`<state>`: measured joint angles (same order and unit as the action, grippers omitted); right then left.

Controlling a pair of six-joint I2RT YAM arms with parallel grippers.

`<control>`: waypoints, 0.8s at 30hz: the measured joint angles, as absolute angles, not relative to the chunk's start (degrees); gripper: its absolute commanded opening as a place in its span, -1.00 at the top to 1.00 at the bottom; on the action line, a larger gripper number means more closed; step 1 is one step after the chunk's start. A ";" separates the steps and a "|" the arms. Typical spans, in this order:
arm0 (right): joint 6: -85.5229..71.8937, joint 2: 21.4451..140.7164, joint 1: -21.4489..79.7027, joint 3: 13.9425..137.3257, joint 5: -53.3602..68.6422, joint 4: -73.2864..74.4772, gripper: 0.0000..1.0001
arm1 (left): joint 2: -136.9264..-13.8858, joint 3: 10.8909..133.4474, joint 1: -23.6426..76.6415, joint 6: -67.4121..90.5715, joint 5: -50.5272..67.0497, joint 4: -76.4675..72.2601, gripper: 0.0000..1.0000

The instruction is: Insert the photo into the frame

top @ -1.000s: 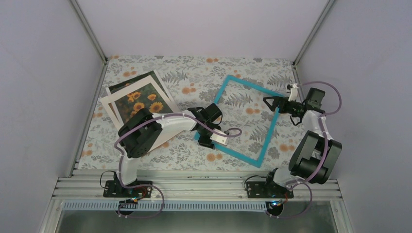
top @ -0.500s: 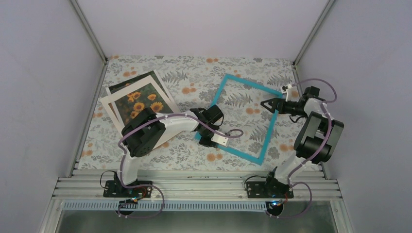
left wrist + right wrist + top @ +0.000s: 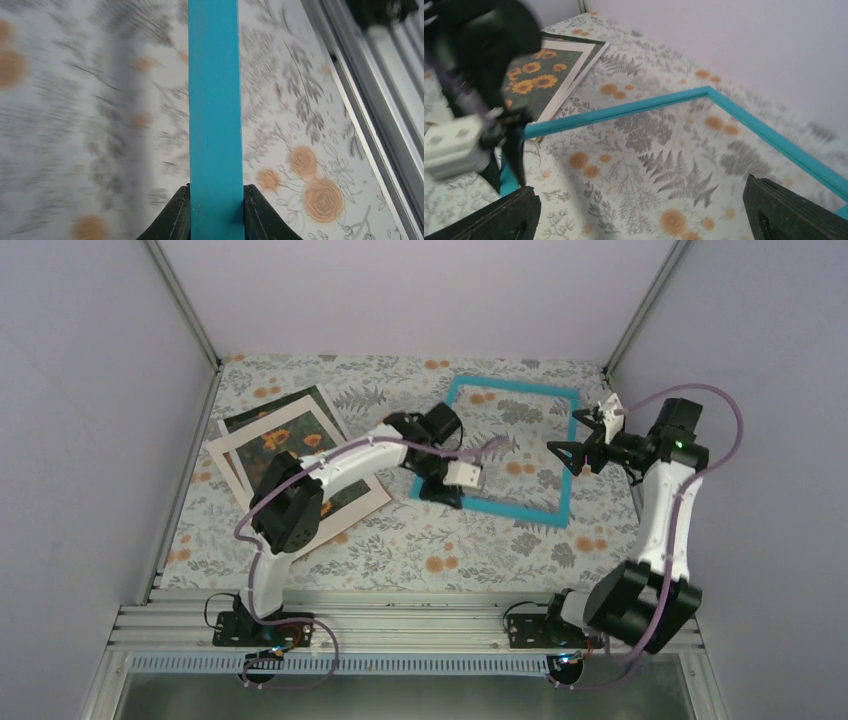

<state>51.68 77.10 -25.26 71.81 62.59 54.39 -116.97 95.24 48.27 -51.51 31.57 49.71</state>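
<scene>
Left gripper [image 3: 216, 205], arm stretched forward, clamps the frame [image 3: 510, 387] by a rail. Right gripper [image 3: 556, 454] hovers wide open and empty beside its right rail. Within 1 second the frame has swung squarer and farther back.

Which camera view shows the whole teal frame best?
The top external view: all four sides of the frame show. The left wrist view shows one bar between the jaws; the right wrist view shows two long rails meeting at a clear corner.

White arms [image 3: 345, 460], black joints [image 3: 290, 517] — purple cables [image 3: 712, 391]
</scene>
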 measured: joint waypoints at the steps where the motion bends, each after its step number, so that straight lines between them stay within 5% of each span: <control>1: 52.95 74.87 -25.28 71.81 62.74 54.72 -1.00 | -117.67 98.78 47.31 -51.42 32.91 52.12 0.95; 5: 57.43 62.50 -25.26 73.93 65.08 55.35 -1.00 | -122.17 120.11 41.17 -54.98 39.24 64.66 0.95; 10: 60.58 58.28 -25.21 75.48 66.13 55.09 -1.00 | -126.34 131.41 37.36 -57.04 41.93 73.01 0.95; 24: 89.89 44.53 -25.19 67.68 55.99 57.65 -0.99 | -126.65 130.89 33.93 -58.89 44.36 80.77 0.95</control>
